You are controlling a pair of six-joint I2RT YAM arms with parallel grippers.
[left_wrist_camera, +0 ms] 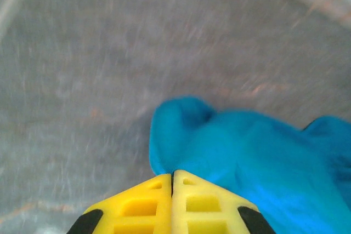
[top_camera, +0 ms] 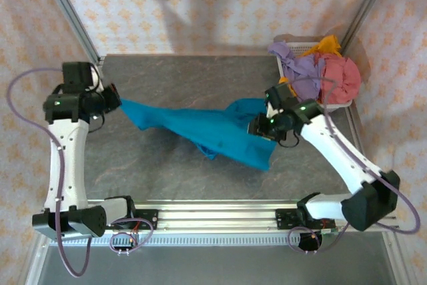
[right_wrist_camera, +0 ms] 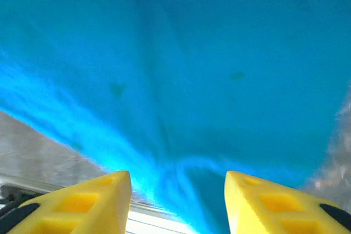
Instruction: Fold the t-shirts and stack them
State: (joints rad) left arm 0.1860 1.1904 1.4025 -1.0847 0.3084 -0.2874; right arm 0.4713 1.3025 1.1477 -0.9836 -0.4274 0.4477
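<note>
Teal t-shirt (top_camera: 213, 131) is stretched over the middle of the tabletop (top_camera: 187, 78), long axis left to right, its right end dipping toward the near edge. My left gripper (top_camera: 116, 101) is pressed together, pinching the shirt's left tip. My right gripper (top_camera: 255, 125) is at the right end, fingers spread. Lavender tee (top_camera: 300, 68), orange-yellow tee (top_camera: 328, 45) and dusty red tee (top_camera: 340, 75) are heaped in the white basket (top_camera: 333, 106) at the far right corner.

The right gripper (right_wrist_camera: 176, 176) has its two yellow fingers (right_wrist_camera: 93, 204) set wide apart. Beyond them the teal t-shirt (right_wrist_camera: 181, 64) spreads across the view, creased and blurred. The grey table (right_wrist_camera: 38, 152) shows at lower left.
</note>
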